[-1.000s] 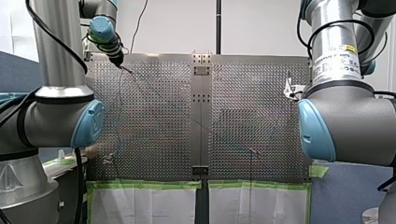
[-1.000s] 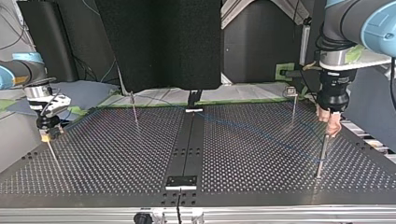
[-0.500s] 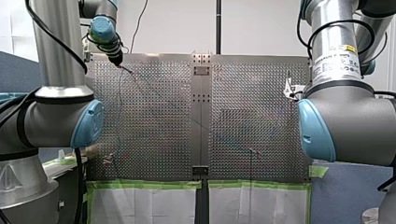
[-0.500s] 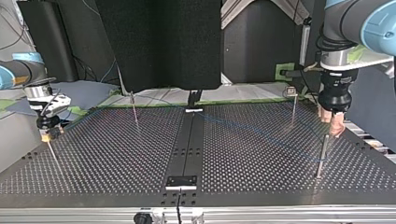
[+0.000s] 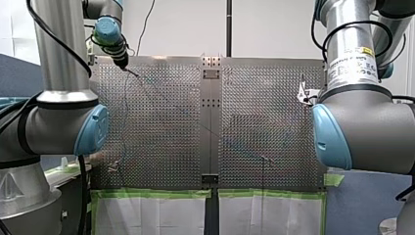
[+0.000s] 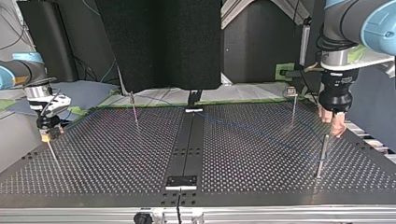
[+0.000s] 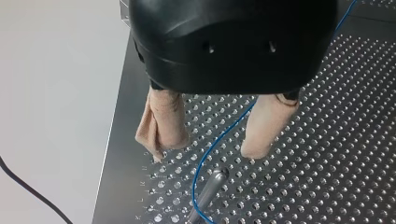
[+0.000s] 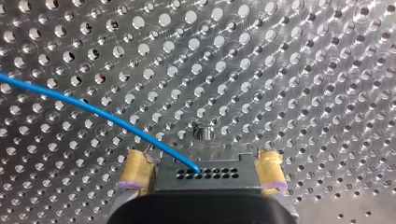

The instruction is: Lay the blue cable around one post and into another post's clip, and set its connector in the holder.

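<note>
Straddling the blue cable (image 7: 219,141), my left tool (image 7: 203,150) stood wide, clear of it; post (image 7: 208,195) lay just ahead along the cable. My right tool (image 8: 203,168) gripped the connector (image 8: 205,179).

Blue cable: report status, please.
Left gripper open, thin blue cable loose between its beige pads, slim metal post ahead. Right gripper shut on grey perforated connector. No obstruction seen.
</note>
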Controlling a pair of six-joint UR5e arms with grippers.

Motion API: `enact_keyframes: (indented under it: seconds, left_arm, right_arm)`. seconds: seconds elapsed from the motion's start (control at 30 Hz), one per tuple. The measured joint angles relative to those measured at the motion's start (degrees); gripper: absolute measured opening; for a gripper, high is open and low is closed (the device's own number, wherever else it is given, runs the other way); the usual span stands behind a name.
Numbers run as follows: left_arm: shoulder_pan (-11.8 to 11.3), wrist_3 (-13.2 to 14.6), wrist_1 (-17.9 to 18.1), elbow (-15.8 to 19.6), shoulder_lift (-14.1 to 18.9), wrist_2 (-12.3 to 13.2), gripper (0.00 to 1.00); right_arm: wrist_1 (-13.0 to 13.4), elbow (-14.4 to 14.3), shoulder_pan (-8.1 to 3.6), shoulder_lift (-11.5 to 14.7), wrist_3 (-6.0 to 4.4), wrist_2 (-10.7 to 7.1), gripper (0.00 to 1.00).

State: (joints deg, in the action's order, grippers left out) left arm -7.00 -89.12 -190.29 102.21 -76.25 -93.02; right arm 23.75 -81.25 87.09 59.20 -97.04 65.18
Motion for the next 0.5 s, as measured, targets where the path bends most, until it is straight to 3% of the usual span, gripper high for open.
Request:
enact_keyframes:
  seconds: [0.5]
  left_arm:
    - [0.09, -0.35, 0.0, 0.07, 0.02, -0.01, 0.87]
  right_arm:
    - [-0.16, -0.01, 0.01, 0.02, 0.07, -0.03, 1.0]
